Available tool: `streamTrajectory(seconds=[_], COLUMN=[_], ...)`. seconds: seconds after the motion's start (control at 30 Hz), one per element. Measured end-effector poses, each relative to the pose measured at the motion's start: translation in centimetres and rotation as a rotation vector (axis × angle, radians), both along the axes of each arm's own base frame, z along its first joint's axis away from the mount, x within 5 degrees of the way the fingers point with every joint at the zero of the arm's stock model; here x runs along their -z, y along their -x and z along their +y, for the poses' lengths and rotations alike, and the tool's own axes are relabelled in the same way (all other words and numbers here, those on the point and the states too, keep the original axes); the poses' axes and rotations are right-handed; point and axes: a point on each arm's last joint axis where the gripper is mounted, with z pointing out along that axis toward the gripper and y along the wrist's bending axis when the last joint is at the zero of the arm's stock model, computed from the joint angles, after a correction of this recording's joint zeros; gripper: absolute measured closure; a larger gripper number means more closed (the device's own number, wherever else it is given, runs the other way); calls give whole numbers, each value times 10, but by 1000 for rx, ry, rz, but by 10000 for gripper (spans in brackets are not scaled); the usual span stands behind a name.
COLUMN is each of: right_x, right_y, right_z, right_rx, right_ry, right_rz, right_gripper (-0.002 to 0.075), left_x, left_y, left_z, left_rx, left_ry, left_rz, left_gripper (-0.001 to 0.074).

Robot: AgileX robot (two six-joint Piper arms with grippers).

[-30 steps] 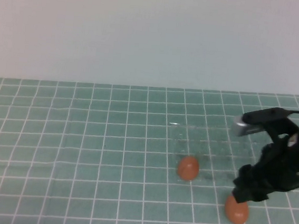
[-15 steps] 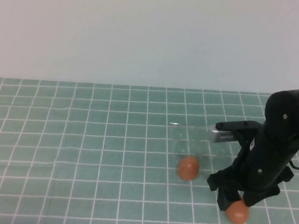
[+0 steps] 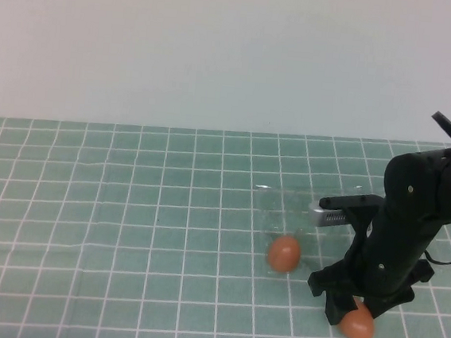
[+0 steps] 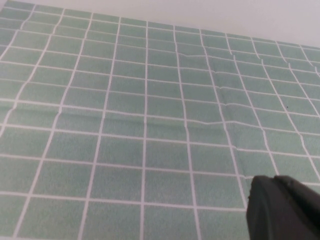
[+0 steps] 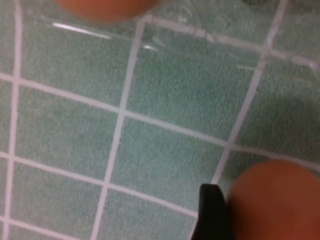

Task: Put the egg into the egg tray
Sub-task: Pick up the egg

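A: High view: where is the right gripper (image 3: 349, 315)?
B: Low over the small orange-brown oval egg (image 3: 356, 324) on the green gridded mat (image 3: 126, 207), fingers straddling it, beside the clear plastic egg tray (image 3: 305, 217) holding another egg (image 3: 284, 254).
A: Left gripper (image 4: 282, 210)?
B: Only a dark tip shows; fingers unclear.

Small smooth orange-brown oval egg (image 3: 357, 325) on green gridded mat (image 3: 123, 231), near front edge, right side. Right gripper (image 3: 349, 307) directly over it, one fingertip (image 5: 211, 212) touching its side. Second like egg (image 3: 284, 254) left of and behind it, at front left corner of transparent plastic egg tray (image 3: 309, 213). Left gripper (image 4: 282, 210) over bare mat.
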Motion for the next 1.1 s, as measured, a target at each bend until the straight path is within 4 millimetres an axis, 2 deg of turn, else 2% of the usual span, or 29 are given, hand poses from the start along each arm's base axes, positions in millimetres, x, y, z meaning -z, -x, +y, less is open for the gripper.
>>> streamTrajectory(seconds=[0.13, 0.27, 0.67, 0.77, 1.0, 1.1], right_x=[2, 3, 0, -11, -59, -72], right_y=[0, -1, -3, -4, -6, -11], right_z=[0, -1, -2, 0, 3, 5], right_rx=[-5, -36, -246, -276, -322, -320], right_ry=[9, 18, 27, -3, -110, -134], right_rz=[3, -4, -62, -116, -357, -474], right_gripper=[278, 322, 351, 352, 355, 355], left_x=[0, 0, 0, 0, 0, 0], left_y=[0, 0, 0, 0, 0, 0], left_z=[0, 0, 0, 0, 0, 0], left_rx=[0, 0, 0, 0, 0, 0], left_ry=[0, 0, 0, 0, 0, 0], left_rz=[0, 0, 0, 0, 0, 0], left_gripper=[736, 736, 736, 736, 736, 736])
